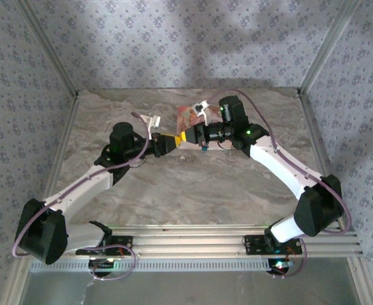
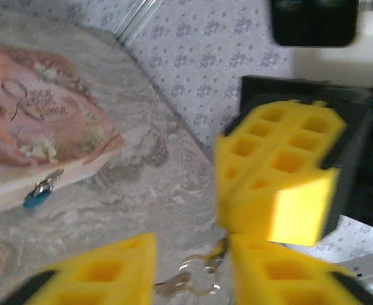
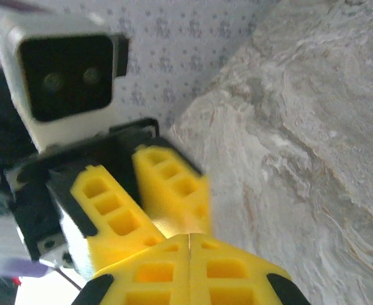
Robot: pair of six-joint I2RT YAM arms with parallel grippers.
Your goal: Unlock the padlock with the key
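Left wrist view: the key [image 2: 173,287] is sitting well apart from the padlock [image 2: 35,198], with unlocking not yet begun.
The left gripper [image 2: 192,270] is standing partly open around the key, which is dangling just under the closed right gripper [image 2: 281,190]; whether those tips are pinching its ring I cannot tell. The blue padlock is resting against the pink floral box [image 2: 40,121], so inserting and turning are likely both remaining.

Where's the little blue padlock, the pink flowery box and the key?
padlock [image 2: 35,199]: left wrist view, on its blue body.
pink flowery box [image 2: 40,121]: left wrist view, on its lid.
key [image 2: 170,288]: left wrist view, on its metal end.
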